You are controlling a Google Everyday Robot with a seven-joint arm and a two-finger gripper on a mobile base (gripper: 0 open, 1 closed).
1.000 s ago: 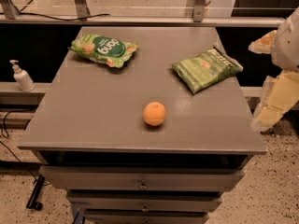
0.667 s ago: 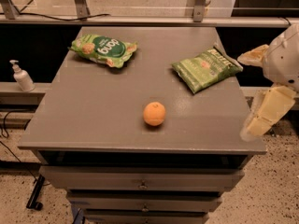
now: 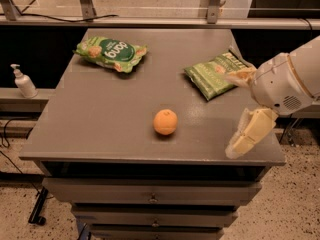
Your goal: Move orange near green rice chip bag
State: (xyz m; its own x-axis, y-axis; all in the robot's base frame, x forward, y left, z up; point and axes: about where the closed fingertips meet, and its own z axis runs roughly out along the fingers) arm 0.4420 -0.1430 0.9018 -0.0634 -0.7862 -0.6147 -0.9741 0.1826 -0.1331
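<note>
The orange [image 3: 165,122] rests on the grey table [image 3: 100,114], a little in front of its middle. At the table's back left lies the green rice chip bag [image 3: 111,53], bright green with a dark oval. My gripper [image 3: 239,109] comes in from the right over the table's front right corner, to the right of the orange and apart from it. It is open, with one cream finger [image 3: 240,76] up near the darker bag and the other finger [image 3: 248,133] hanging low by the table's edge. Nothing sits between them.
A darker green speckled chip bag [image 3: 212,75] lies at the back right, just left of my arm's white wrist [image 3: 282,86]. A soap dispenser [image 3: 23,82] stands on a ledge left of the table. Drawers run below the tabletop.
My arm has moved left, in over the table's right edge toward the orange. The orange and both bags have not moved.
</note>
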